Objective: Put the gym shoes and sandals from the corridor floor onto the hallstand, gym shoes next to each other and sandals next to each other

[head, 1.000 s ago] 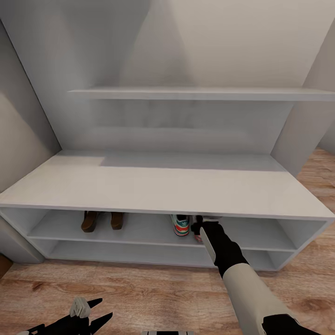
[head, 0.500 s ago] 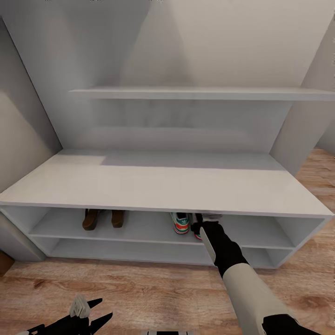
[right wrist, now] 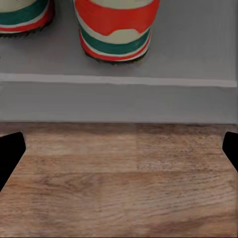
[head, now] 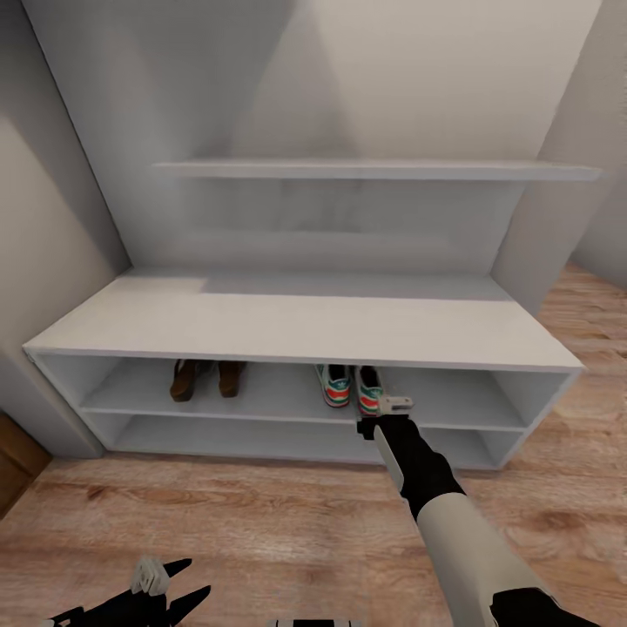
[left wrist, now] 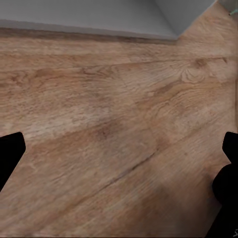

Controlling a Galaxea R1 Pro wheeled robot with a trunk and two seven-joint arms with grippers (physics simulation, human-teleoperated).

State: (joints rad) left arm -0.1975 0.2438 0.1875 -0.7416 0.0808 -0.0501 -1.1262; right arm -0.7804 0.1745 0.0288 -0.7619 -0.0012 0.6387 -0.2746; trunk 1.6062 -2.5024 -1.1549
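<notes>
Right gripper out in front of the hallstand, level with the front edge of its upper open shelf, fingers spread wide with nothing between them; in the right wrist view only the two dark fingertips at either edge, with wood floor and the shelf lip in the gap. Just beyond those tips, on the upper shelf, the right-hand gym shoe, heel end facing out, red-orange patch over a green band; close to the gripper but not touching it. Beside that shoe, its twin, the left-hand gym shoe, side by side, a narrow gap between. Farther left along the same shelf, well apart from the sneakers, the two sandals, brown, standing next to each other. Lower shelf bare in the part visible. Above, a broad pale bench top, then a floating shelf on the wall. Left gripper low over the corridor floor, well away from the rack, fingers parted; in the left wrist view, plank flooring between dark fingertips.
</notes>
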